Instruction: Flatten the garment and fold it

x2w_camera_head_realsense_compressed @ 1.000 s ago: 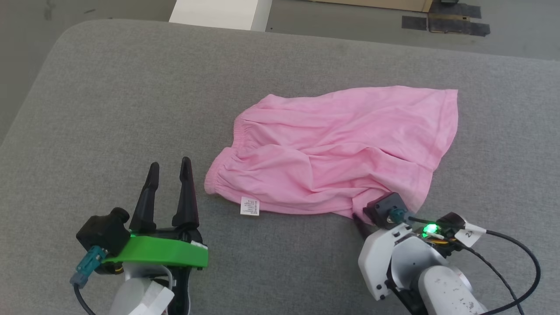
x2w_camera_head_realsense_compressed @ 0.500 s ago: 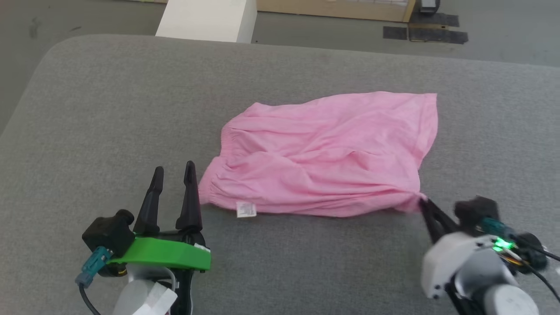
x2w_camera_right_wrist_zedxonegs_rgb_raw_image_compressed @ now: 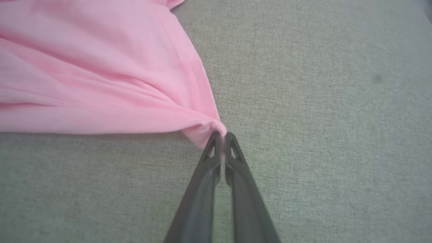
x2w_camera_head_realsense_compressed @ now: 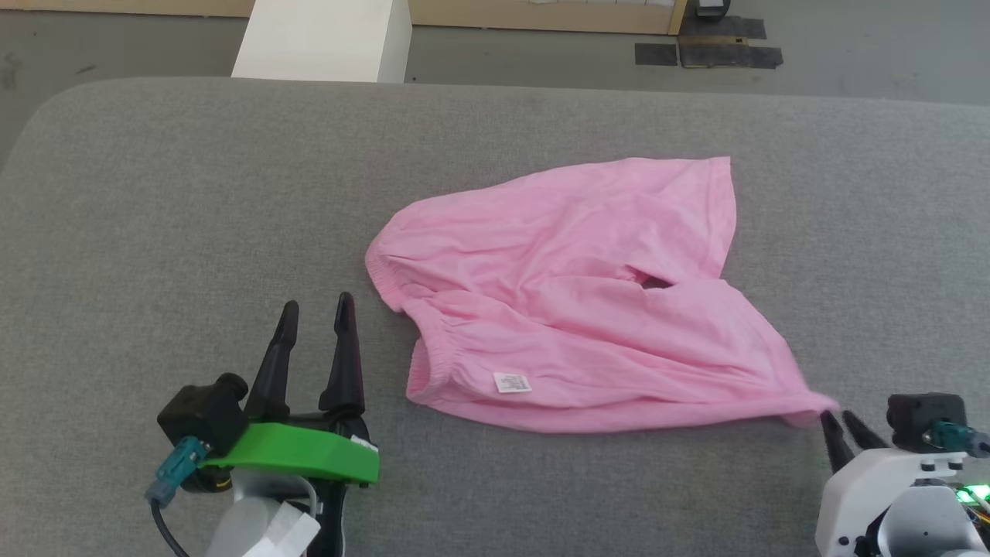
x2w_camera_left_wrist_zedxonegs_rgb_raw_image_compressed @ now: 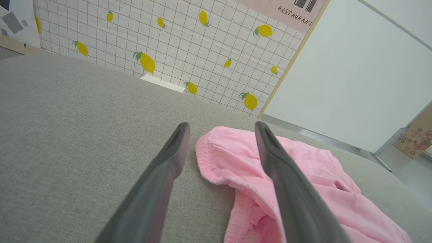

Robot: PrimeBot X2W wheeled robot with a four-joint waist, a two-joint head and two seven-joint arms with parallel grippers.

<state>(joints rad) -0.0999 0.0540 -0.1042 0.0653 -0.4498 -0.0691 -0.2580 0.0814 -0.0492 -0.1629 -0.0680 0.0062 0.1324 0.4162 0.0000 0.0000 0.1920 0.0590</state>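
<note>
The garment [x2w_camera_head_realsense_compressed: 572,309], light pink shorts, lies wrinkled on the grey cushion [x2w_camera_head_realsense_compressed: 193,193]. Its gathered waistband [x2w_camera_head_realsense_compressed: 387,271] faces left and a white label [x2w_camera_head_realsense_compressed: 512,382] sits near the front edge. The near leg is drawn out to a point at the right. My right gripper [x2w_camera_head_realsense_compressed: 835,416] is shut on that leg corner, with pink cloth [x2w_camera_right_wrist_zedxonegs_rgb_raw_image_compressed: 84,67] pinched between its tips [x2w_camera_right_wrist_zedxonegs_rgb_raw_image_compressed: 221,135]. My left gripper [x2w_camera_head_realsense_compressed: 317,303] hovers open above the cushion just left of the waistband. In the left wrist view the garment [x2w_camera_left_wrist_zedxonegs_rgb_raw_image_compressed: 303,168] lies ahead of the open left gripper [x2w_camera_left_wrist_zedxonegs_rgb_raw_image_compressed: 221,124], untouched.
Beyond the cushion's far edge stand a white box [x2w_camera_head_realsense_compressed: 321,39] and dark floor mats [x2w_camera_head_realsense_compressed: 704,50]. A lemon-patterned wall [x2w_camera_left_wrist_zedxonegs_rgb_raw_image_compressed: 189,44] and a white panel [x2w_camera_left_wrist_zedxonegs_rgb_raw_image_compressed: 354,77] show past the cushion. Bare grey cushion surrounds the garment.
My right gripper has closed on the near leg corner and pulled it right and toward me, stretching the leg out. The head camera has shifted. The left gripper stays open beside the waistband.
</note>
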